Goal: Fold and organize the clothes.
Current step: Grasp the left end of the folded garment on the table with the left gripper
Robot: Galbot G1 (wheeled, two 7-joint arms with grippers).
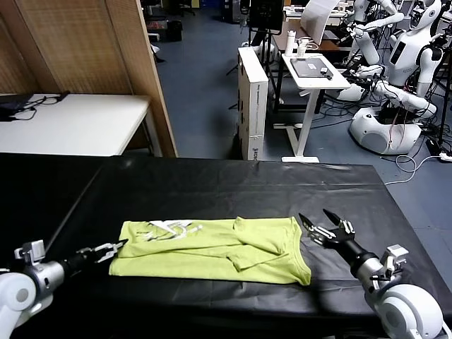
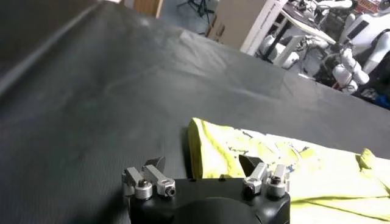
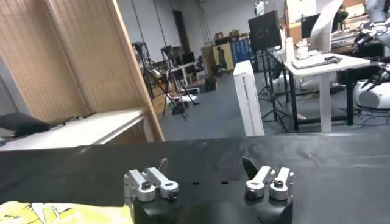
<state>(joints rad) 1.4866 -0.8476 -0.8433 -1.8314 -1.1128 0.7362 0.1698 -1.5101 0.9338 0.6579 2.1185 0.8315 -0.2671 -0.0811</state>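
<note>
Folded shirt on my black table (image 1: 212,185), both grippers off it.

I see the lime T-shirt (image 1: 212,248) lying folded into a long band near the table's front edge, whitish print at its left end. My left gripper (image 1: 113,248) sits spread just beside that left end; my right gripper (image 1: 326,224) hangs spread just off the right end, holding nothing.

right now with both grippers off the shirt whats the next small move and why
Probably bring the left gripper in to pinch the T-shirt at its near left edge. The shirt lies as a long folded strip on the black table; both sets of jaws are open, the right gripper just off its other end.
</note>
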